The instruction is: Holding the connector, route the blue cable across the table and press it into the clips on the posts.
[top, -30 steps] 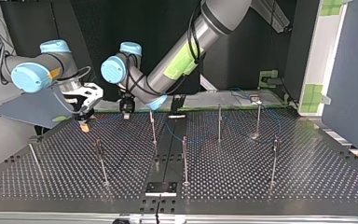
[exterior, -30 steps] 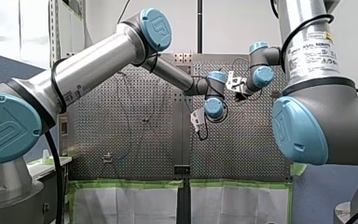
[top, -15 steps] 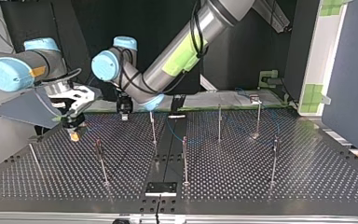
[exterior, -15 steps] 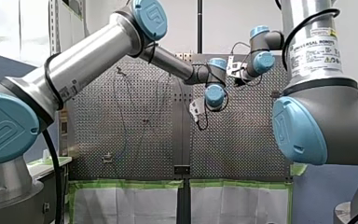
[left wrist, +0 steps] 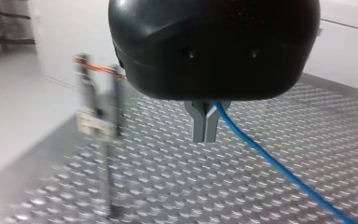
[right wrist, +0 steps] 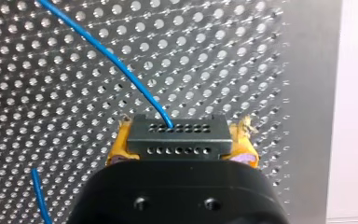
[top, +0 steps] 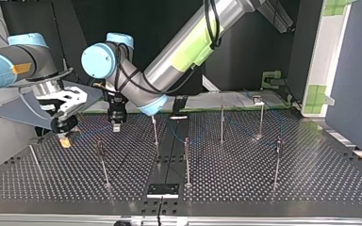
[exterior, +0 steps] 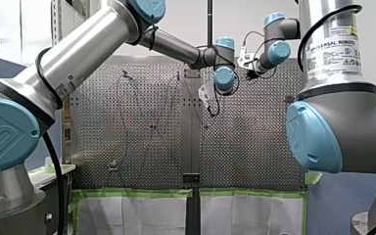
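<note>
- My right gripper is hanging low over the table, well apart from the centre post, toward the top view's left.
- It is grasping the connector. Yellow pads are pressing on both of its sides, and its pin-hole face is pointing away from the wrist.
- The cable is leaving a hole in the connector's upper row and arcing off over the perforations. A second short stretch is showing beside the gripper body.
- My left gripper is hanging between the connector and the centre post, nearer the post, pointing down and clear of the table.
- Its metal fingers are clenched together on the cable, which is coming out near their root and sloping away toward the table.
- One blurred post with a pale clip is standing beside the left gripper. I cannot tell whether it is the centre post.
- More posts are standing upright on the far side of the centre post from the connector. Thin blue line is running among them, and I cannot tell whether it is seated in any clip.
</note>
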You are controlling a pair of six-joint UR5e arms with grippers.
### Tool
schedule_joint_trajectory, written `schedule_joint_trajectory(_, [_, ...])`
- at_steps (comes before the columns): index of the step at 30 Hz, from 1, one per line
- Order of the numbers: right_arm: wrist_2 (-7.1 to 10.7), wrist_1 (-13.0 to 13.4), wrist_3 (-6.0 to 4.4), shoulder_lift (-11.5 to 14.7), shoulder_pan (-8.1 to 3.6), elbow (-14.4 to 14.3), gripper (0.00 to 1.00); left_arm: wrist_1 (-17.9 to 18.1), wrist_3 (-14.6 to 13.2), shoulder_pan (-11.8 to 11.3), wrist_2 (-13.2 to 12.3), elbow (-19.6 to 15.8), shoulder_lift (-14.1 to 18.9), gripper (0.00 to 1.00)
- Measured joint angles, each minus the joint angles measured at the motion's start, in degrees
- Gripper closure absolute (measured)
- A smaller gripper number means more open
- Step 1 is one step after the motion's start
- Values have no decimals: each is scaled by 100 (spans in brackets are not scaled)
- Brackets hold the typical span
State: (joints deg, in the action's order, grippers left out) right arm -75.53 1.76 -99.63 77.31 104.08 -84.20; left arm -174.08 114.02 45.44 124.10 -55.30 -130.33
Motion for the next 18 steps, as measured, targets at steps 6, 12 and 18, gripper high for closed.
schedule_joint_trajectory(6, [189,-30,-23,11,-4,85,100,108,-19,-42,-2,102,141,100])
schedule_joint_trajectory(12, [328,-25,-104,-46,-34,178,100,345,-49,-107,-52,149,139,100])
schedule_joint_trajectory(18, [421,-18,-134,-171,-88,251,100,441,-76,-208,-175,146,132,100])
